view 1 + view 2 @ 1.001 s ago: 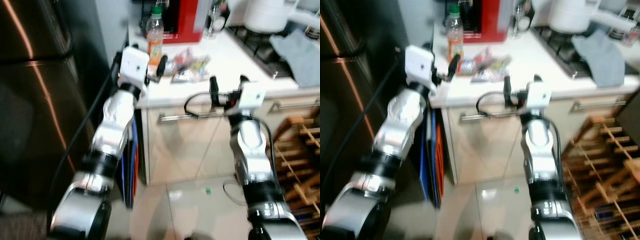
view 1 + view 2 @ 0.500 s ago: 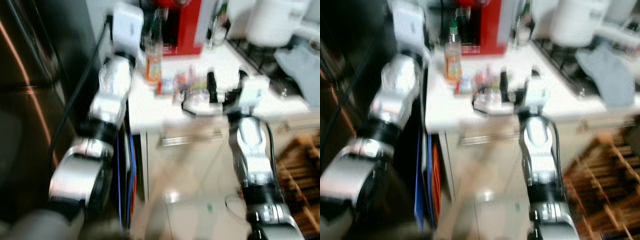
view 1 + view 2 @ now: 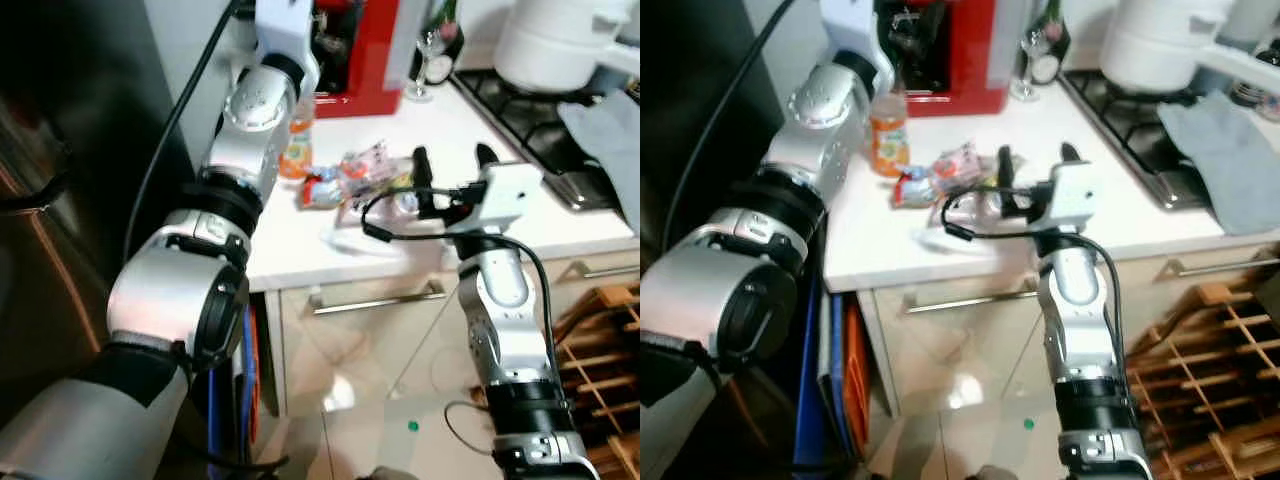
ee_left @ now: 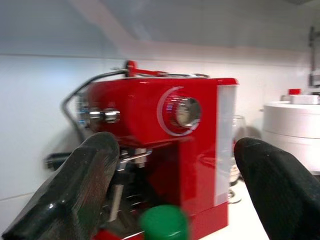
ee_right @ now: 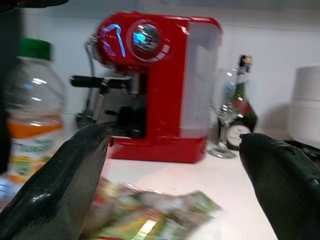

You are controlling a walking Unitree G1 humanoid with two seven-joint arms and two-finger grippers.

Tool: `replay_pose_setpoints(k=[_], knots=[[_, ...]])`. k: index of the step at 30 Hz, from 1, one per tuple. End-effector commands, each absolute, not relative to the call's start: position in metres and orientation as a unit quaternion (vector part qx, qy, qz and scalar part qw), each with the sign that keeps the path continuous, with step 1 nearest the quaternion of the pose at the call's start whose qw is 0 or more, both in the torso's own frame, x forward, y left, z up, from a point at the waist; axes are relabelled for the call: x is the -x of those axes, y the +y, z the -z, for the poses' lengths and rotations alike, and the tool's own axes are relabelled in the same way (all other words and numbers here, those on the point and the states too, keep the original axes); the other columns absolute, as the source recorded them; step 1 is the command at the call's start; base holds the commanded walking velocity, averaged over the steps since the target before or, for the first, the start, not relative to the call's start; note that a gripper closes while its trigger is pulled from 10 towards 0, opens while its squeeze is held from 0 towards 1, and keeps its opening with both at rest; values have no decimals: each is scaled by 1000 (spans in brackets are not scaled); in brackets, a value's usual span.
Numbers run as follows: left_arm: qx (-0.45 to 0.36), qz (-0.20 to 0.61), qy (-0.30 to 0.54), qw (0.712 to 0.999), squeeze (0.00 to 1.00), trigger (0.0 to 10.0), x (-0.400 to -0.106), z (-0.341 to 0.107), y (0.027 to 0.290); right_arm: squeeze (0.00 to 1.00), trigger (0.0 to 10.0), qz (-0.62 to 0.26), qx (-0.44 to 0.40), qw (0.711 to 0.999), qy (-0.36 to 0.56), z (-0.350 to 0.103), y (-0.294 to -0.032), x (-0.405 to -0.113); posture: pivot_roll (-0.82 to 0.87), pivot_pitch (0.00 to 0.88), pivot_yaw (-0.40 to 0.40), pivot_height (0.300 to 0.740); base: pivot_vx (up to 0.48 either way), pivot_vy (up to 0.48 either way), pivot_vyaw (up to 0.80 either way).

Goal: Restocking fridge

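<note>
Left eye view: the left gripper (image 3: 300, 20) is raised over the back of the white counter (image 3: 300, 250), above the juice bottle (image 3: 295, 150), whose orange label shows just below the silver forearm. The right gripper (image 3: 450, 165) hovers with its fingers spread, just to the right of the snack packets (image 3: 355, 175), not touching them.

Right eye view: the same scene; the juice bottle (image 3: 888, 135) stands just in front of the red espresso machine (image 3: 955, 55), and the snack packets (image 3: 950, 180) lie between bottle and right gripper (image 3: 1032, 165).

Left wrist view: the two black fingers (image 4: 75, 190) stand wide apart and hold nothing; the bottle's green cap (image 4: 164, 222) sits between and below them, the espresso machine behind.

Right wrist view: the fingers (image 5: 60, 185) are wide and empty; the packets lie just ahead, the bottle to one side.

Step in hand: likely reaching for the bottle, first item to carry to the fridge.

Next move: probably lower the left gripper around the bottle under its cap, then close.
</note>
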State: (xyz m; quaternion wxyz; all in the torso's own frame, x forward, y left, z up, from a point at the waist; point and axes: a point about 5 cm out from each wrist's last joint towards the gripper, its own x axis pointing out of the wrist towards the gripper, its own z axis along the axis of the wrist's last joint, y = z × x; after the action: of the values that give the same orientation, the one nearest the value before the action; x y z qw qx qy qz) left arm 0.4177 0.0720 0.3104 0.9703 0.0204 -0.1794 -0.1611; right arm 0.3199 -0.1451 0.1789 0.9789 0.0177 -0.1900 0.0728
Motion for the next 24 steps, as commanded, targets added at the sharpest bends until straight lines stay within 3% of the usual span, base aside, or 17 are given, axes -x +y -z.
replay_pose_setpoints(k=[1, 12, 24], knots=[[-10, 166, -181, 969, 0, 10000, -418, -322, 69, 0, 10000, -72, -20, 978, -196, -182, -148, -316, -106, 0, 3, 740, 0, 0, 0], [7, 182, -133, 974, 0, 10000, -421, -307, 63, 0, 10000, -114, -30, 974, -193, -185, -141, -308, -124, 0, 2, 740, 0, 0, 0], [8, 180, -99, 979, 0, 10000, -422, -297, 61, 0, 10000, -142, -22, 974, -175, -180, -134, -278, -219, 0, 23, 740, 0, 0, 0]])
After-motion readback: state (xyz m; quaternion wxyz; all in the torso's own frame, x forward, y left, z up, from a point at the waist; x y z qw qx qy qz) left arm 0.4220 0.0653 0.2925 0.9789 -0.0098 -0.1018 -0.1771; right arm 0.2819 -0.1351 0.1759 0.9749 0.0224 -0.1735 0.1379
